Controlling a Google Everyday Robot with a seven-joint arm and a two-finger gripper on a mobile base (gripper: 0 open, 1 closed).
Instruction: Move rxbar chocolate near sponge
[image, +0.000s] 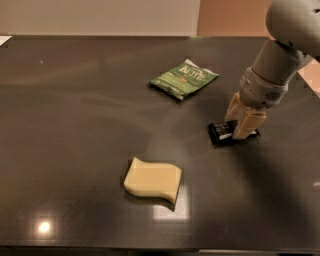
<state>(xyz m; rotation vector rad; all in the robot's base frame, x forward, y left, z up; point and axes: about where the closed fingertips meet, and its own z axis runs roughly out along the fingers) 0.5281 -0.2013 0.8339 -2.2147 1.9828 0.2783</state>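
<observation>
The rxbar chocolate (221, 132), a small black wrapper with white print, lies on the dark table right of centre. My gripper (240, 120) comes down on it from the upper right, with its tan fingers (247, 124) on both sides of the bar's right end, closed on it. The bar still rests on the table. The sponge (152, 179), a pale yellow block with wavy sides, lies at the front centre, well to the left of and nearer than the bar.
A green chip bag (184, 78) lies at the back centre, up and left of the gripper. The dark table (75, 115) fills most of the view, and its front edge runs along the bottom.
</observation>
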